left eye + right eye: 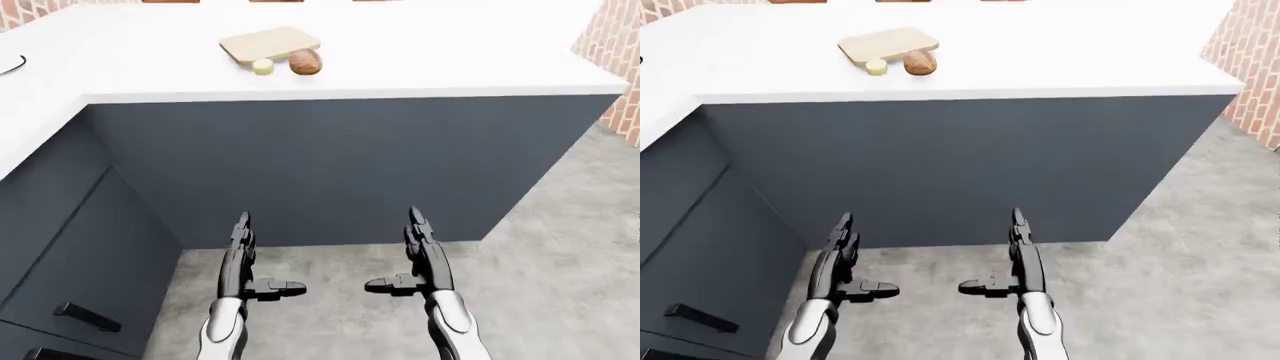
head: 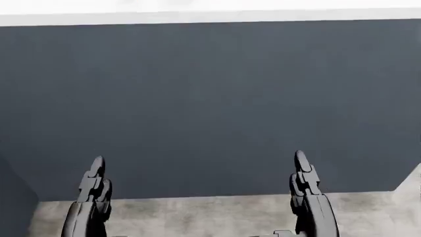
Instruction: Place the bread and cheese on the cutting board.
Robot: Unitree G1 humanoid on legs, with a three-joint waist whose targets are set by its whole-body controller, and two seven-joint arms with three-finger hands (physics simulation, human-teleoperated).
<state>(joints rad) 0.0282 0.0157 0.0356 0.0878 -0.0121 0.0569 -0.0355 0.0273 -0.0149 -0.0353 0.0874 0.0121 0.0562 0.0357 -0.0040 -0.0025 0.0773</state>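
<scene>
1. Left hand (image 1: 240, 262) and right hand (image 1: 420, 259) are low in the eye views, fingers straight and spread, thumbs turned inward toward each other. Both are open and carry nothing. They point at the dark cabinet face (image 1: 330, 165), well short of the counter top; judged a neutral carry posture for approaching, not a reach.
2. Cutting board (image 1: 268, 45): pale wood, lies flat in the upper centre of the left-eye view on the white counter (image 1: 450, 60), set in from the edge.
3. Bread (image 1: 306, 61): brown rounded loaf, at the board's lower right corner; whether it overlaps the board or only touches it cannot be told at this size.
4. Cheese (image 1: 262, 66): small pale yellow round, just beside the bread on its left, apparently off the board at its lower edge.
5. Judgement: neither item looks properly on the board; both sit close to it, so short moves should do once the robot is nearer.
6. Head view shows only cabinet face, a strip of counter edge, the floor and the fingers; task items are out of it. Forearms are cut off at the bottom. A dark handle (image 1: 88, 318) shows at lower left.
</scene>
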